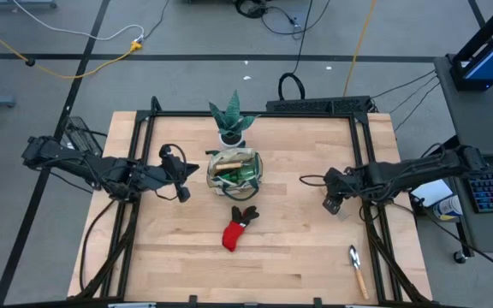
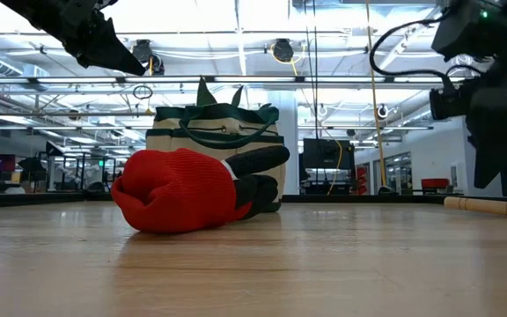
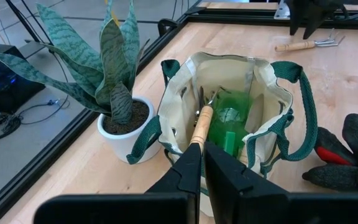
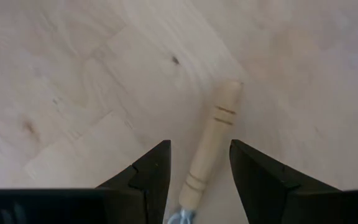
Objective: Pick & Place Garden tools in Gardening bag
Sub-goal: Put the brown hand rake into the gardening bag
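Beige fabric gardening bag (image 1: 234,168) stands mid-worktop (image 1: 298,248) beside the potted plant (image 1: 231,120), tools inside; the red glove (image 1: 238,228) lies just before it. Left tool (image 1: 183,176), fingers pressed together, hovers beside the bag. Right tool (image 4: 199,163) hangs spread over a wooden-handled fork (image 1: 357,269).

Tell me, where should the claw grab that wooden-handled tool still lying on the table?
Probably at the middle of the wooden handle, coming straight down from above. The tool lies flat and alone on the table, with bare wood on both sides of its round, narrow handle, so open fingers can straddle it. The right claw is open, and the handle shows between its fingers.
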